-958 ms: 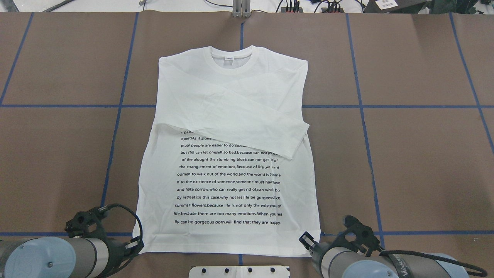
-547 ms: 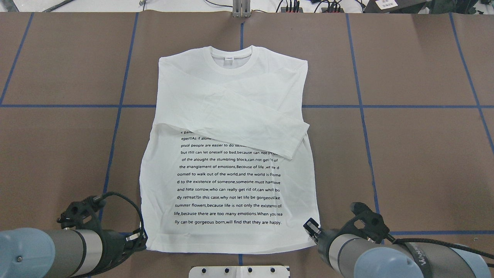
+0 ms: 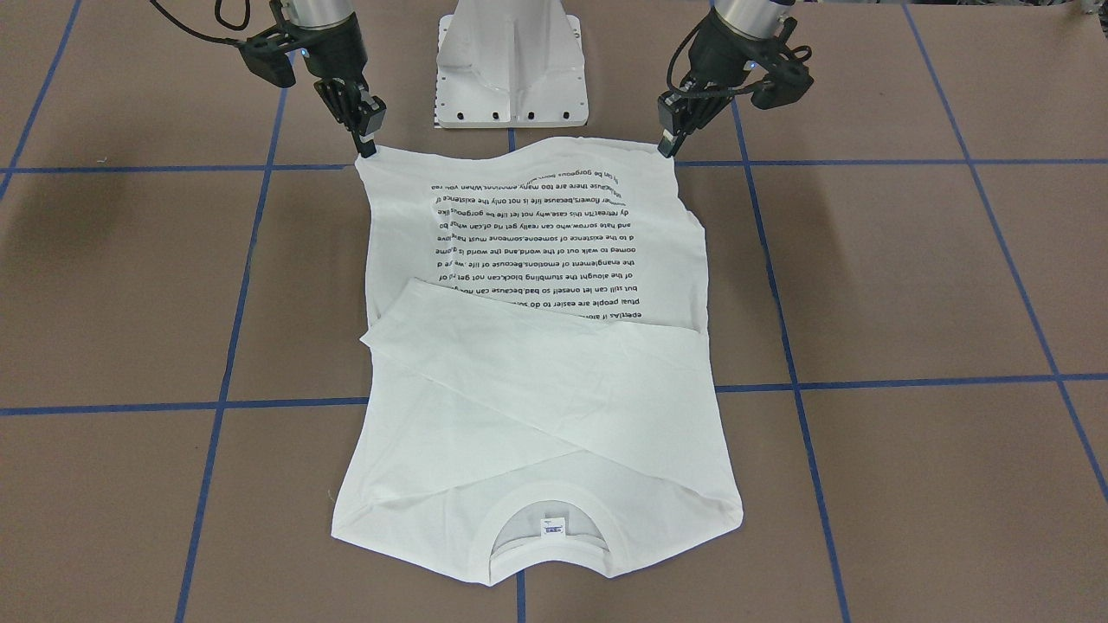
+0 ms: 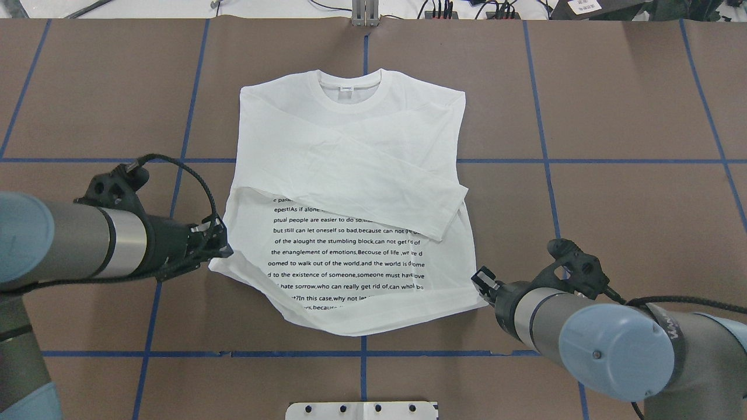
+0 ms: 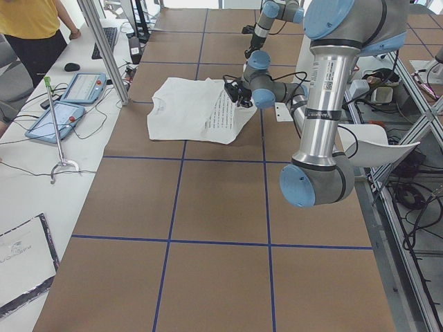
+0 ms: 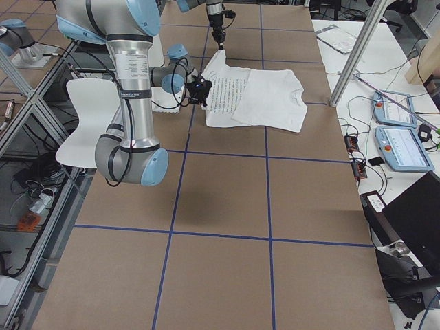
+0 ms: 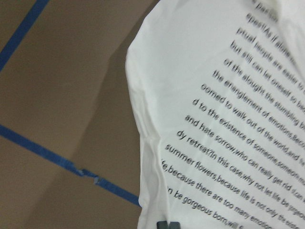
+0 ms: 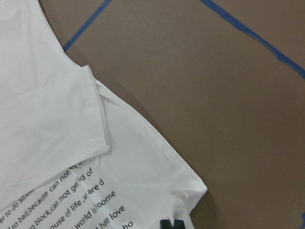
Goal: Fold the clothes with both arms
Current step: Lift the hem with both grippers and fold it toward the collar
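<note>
While both hem corners are being held up off the brown counter (image 4: 613,116), one white long-sleeved T-shirt (image 4: 350,134) is lying at its middle, collar away from the robot.
Left arm (image 4: 117,245): jaws are pinching narrow on the hem corner on its side. Right arm (image 4: 583,332): jaws are pinching the opposite corner. Hem is sagging between the two grips above the black text (image 4: 344,262); one sleeve (image 4: 379,186) is lying slantwise across the chest.
</note>
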Robot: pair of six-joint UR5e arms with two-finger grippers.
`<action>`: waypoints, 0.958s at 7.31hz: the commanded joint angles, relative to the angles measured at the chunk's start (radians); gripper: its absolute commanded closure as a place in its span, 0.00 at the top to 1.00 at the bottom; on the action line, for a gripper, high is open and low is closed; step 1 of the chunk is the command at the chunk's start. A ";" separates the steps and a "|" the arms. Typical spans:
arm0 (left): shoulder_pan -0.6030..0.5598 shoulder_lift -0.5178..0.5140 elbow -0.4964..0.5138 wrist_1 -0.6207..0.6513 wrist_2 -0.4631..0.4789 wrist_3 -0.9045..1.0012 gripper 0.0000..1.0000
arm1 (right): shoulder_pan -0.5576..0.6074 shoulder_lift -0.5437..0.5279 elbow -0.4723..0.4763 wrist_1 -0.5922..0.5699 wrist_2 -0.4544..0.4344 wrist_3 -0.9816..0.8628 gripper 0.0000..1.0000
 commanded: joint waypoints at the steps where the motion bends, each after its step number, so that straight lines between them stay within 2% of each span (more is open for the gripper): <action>1: -0.159 -0.073 0.112 0.001 -0.090 0.239 0.00 | 0.149 0.061 -0.037 -0.018 0.085 -0.126 0.00; 2: -0.202 -0.127 0.182 0.001 -0.090 0.255 0.00 | 0.227 0.130 -0.125 -0.018 0.152 -0.176 0.00; 3: -0.243 -0.186 0.263 -0.013 -0.090 0.258 0.00 | 0.304 0.214 -0.235 -0.016 0.179 -0.243 0.00; 4: -0.267 -0.237 0.346 -0.030 -0.090 0.270 0.00 | 0.364 0.249 -0.306 -0.012 0.205 -0.300 0.00; 7: -0.327 -0.282 0.553 -0.197 -0.087 0.320 0.00 | 0.514 0.411 -0.541 -0.004 0.292 -0.400 0.00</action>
